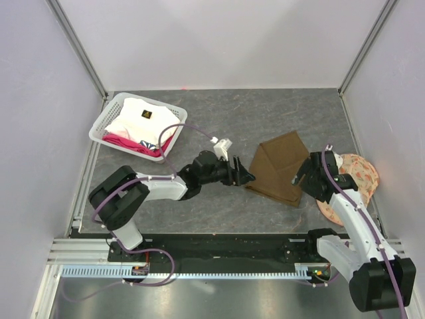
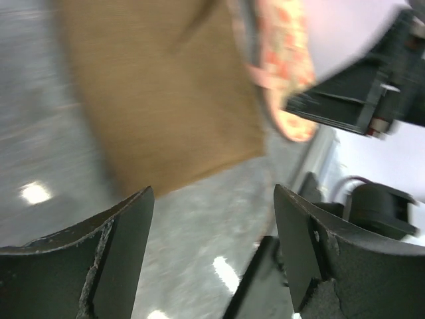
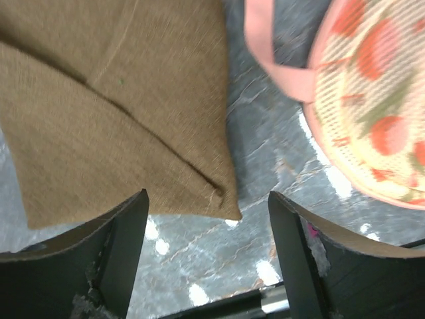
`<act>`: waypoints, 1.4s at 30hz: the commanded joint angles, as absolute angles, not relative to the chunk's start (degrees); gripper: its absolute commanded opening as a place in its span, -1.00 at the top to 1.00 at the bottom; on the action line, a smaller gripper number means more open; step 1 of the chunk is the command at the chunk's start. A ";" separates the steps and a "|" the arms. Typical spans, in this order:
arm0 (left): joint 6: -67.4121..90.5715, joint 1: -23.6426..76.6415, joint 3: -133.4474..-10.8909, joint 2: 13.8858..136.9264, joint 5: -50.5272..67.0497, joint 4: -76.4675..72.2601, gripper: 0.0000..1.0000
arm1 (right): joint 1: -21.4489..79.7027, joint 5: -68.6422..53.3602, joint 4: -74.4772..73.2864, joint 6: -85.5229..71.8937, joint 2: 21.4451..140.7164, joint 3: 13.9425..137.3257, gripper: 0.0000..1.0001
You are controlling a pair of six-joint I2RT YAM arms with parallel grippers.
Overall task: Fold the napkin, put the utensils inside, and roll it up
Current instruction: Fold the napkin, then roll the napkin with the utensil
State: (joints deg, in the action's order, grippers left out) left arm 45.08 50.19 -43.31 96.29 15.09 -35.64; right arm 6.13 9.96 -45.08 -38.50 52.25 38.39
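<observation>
The olive-brown napkin lies flat on the grey table, folded over itself with a diagonal fold line showing. My left gripper hovers at its near-left corner, open and empty; in the left wrist view the napkin sits beyond the left gripper. My right gripper is above the napkin's near-right corner, also open and empty. In the right wrist view that corner of the napkin lies just ahead of the right gripper. The utensils are out of view.
A peach floral round fabric piece lies right of the napkin, under my right arm, and shows in both wrist views. A white basket at the back left holds a white cloth and other fabrics. Walls enclose the table.
</observation>
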 commanded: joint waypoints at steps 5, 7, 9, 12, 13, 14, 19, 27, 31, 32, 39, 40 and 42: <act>46.84 41.58 -38.76 91.23 17.58 -31.91 -0.57 | 4.75 1.84 -43.94 -38.41 54.41 35.42 -0.36; 46.93 40.70 -39.02 92.19 18.80 -31.55 -0.55 | 4.83 2.02 -44.65 -38.67 54.23 34.89 -0.30; 47.20 40.61 -39.99 93.68 20.73 -31.46 -0.52 | 4.75 2.28 -45.87 -38.58 54.40 34.72 -0.24; 47.55 40.61 -41.39 95.70 22.58 -31.46 -0.50 | 4.75 3.34 -46.14 -38.76 54.40 34.19 -0.19; 47.55 40.61 -41.83 96.06 22.67 -31.46 -0.49 | 4.83 3.51 -45.97 -38.93 54.49 34.02 -0.17; 47.55 40.61 -42.10 96.59 23.02 -31.46 -0.48 | 4.75 3.69 -45.62 -38.85 54.67 33.84 -0.15; 47.99 40.61 -43.85 99.22 24.61 -31.38 -0.46 | 4.83 4.83 -44.56 -39.29 55.98 33.31 -0.11; 48.43 40.78 -46.40 102.30 26.72 -29.62 -0.40 | 4.83 5.36 -42.72 -39.81 58.18 32.78 0.16; 48.08 40.96 -46.58 102.92 26.81 -28.48 -0.39 | 4.83 6.42 -42.45 -39.99 58.80 32.78 0.32; 48.08 41.04 -46.67 103.27 26.89 -28.39 -0.39 | 4.66 6.85 -42.45 -40.08 58.97 32.78 0.36; 48.43 42.89 -48.25 105.81 27.16 -27.86 -0.38 | 4.83 7.47 -41.31 -40.43 60.38 32.34 0.54; 48.51 43.06 -48.60 106.08 27.16 -27.77 -0.38 | 5.01 7.64 -41.05 -40.52 60.55 32.26 0.56; 49.13 43.33 -49.22 106.96 26.46 -27.42 -0.37 | 5.18 7.99 -41.04 -40.60 61.34 32.26 0.57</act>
